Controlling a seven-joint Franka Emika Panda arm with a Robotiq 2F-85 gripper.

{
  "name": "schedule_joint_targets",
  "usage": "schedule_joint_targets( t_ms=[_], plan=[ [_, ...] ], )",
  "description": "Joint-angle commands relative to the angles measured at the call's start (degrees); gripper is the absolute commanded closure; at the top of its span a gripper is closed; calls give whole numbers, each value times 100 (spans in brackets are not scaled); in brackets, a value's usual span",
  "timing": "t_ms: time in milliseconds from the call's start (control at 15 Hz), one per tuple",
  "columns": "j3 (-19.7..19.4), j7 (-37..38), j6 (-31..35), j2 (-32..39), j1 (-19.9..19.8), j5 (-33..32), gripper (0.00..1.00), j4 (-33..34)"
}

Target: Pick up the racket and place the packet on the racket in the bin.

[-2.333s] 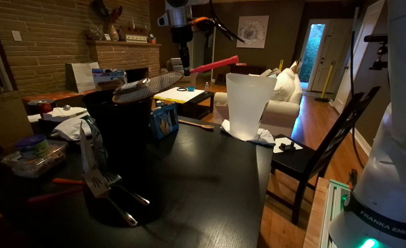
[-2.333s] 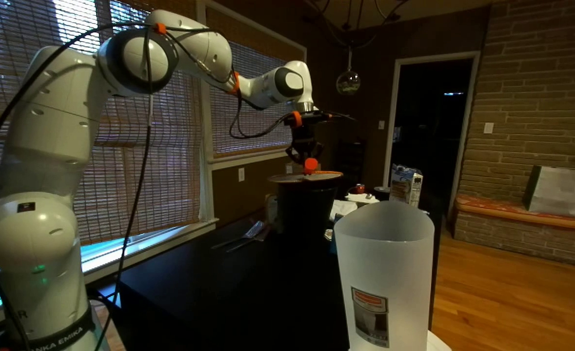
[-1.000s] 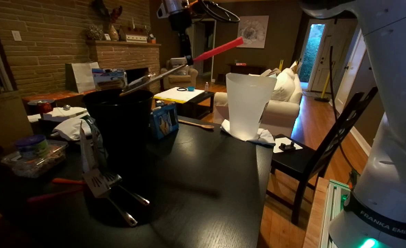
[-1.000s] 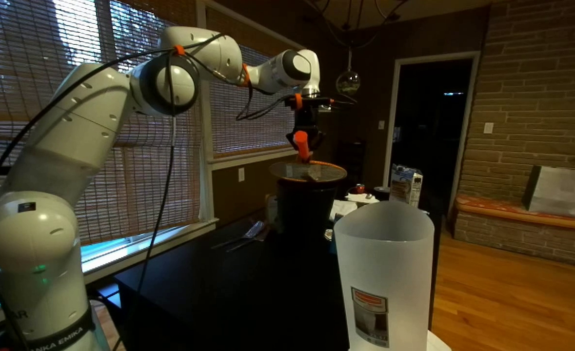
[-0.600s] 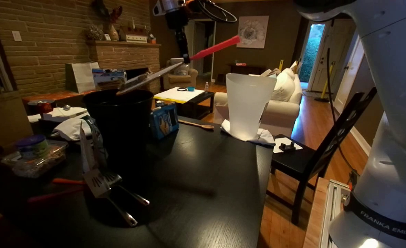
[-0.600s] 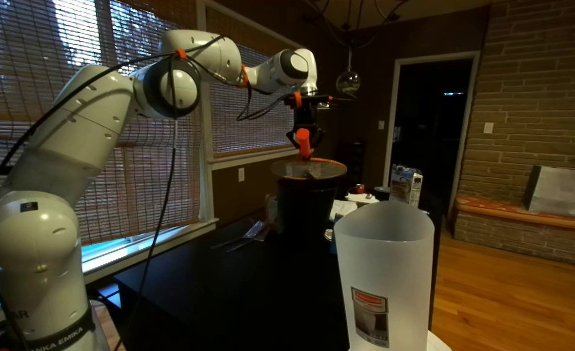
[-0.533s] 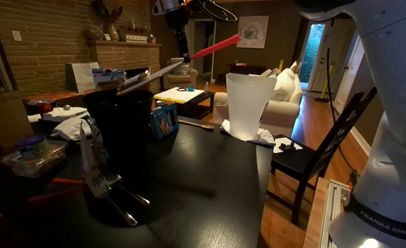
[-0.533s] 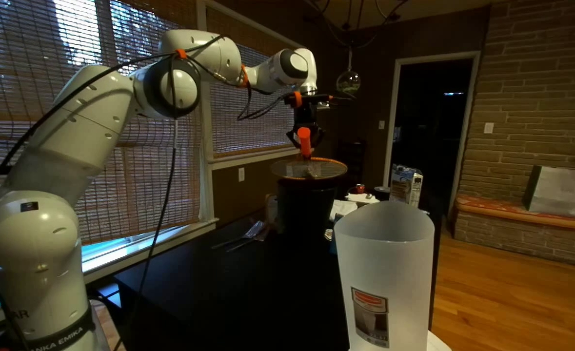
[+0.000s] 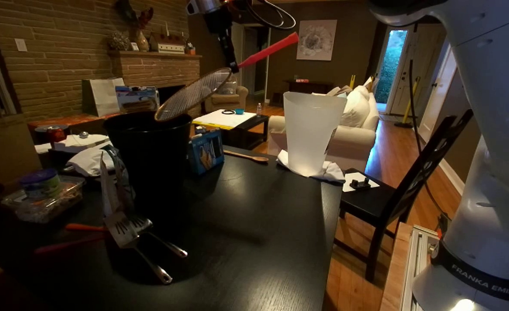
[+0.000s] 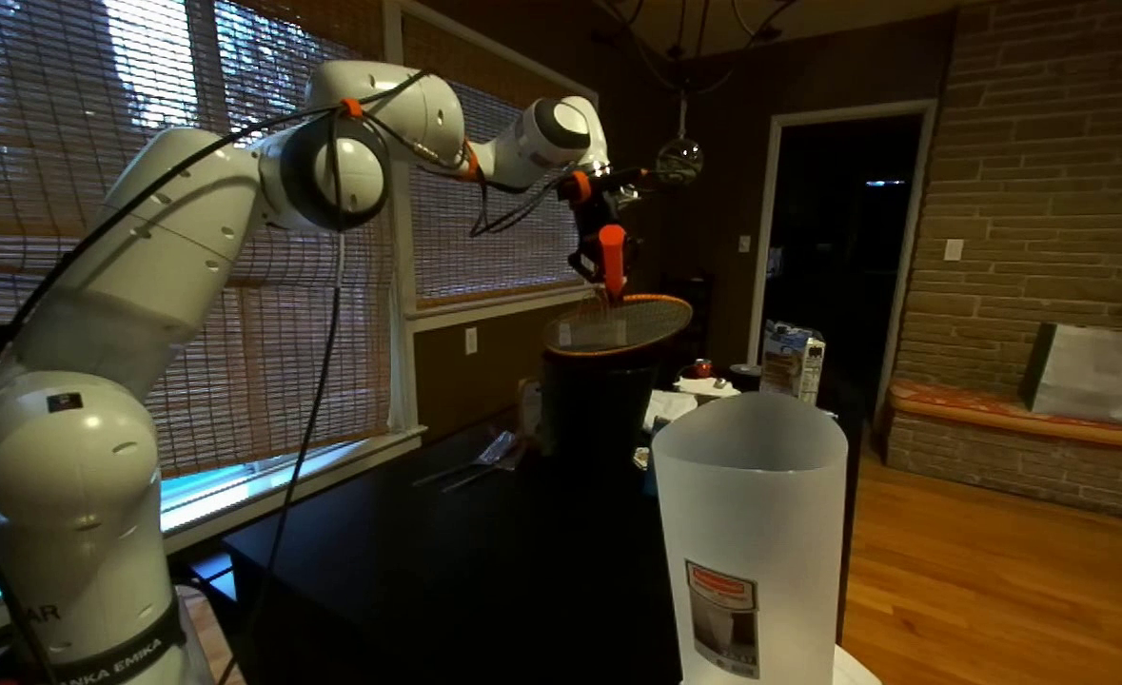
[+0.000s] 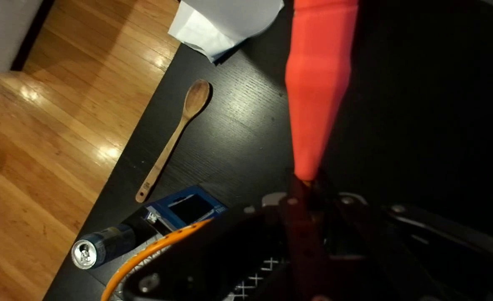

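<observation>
In an exterior view: across bench [image 9: 254, 207]; in an exterior view: from its white container [image 10: 760, 523] corner; bin [image 9: 150, 147] shared; my wrist view: close, downward.

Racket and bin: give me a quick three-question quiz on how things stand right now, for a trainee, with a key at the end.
1. Multiple choice. What is the hand gripping?
A) a wooden spoon
B) the racket
C) a spatula

2. True or false: the racket slopes, with its red handle as the higher end.

3. Open. Does the packet show on the racket, and can you tell whether it is inside the bin?

Key
1: B.
2: True.
3: No to both. In both exterior views the racket looks bare, and no view shows the bottom of the bin, so where the packet lies cannot be told.
</observation>
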Motion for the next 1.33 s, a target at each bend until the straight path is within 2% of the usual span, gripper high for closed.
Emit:
schedule_joint_targets(
  t_ms=[0, 200, 533, 800, 1267],
  plan=[
    [-62, 79, 37, 125, 34, -149, 97, 221],
    [-26, 189, 30, -12, -61, 49, 97, 110],
    [79, 216, 469, -683, -378, 613, 97, -688],
    [67, 141, 1271, -1451, -657, 1121, 97, -1743],
    [-1, -155, 2101, -2540, -1041, 2038, 97, -3585]
  ],
)
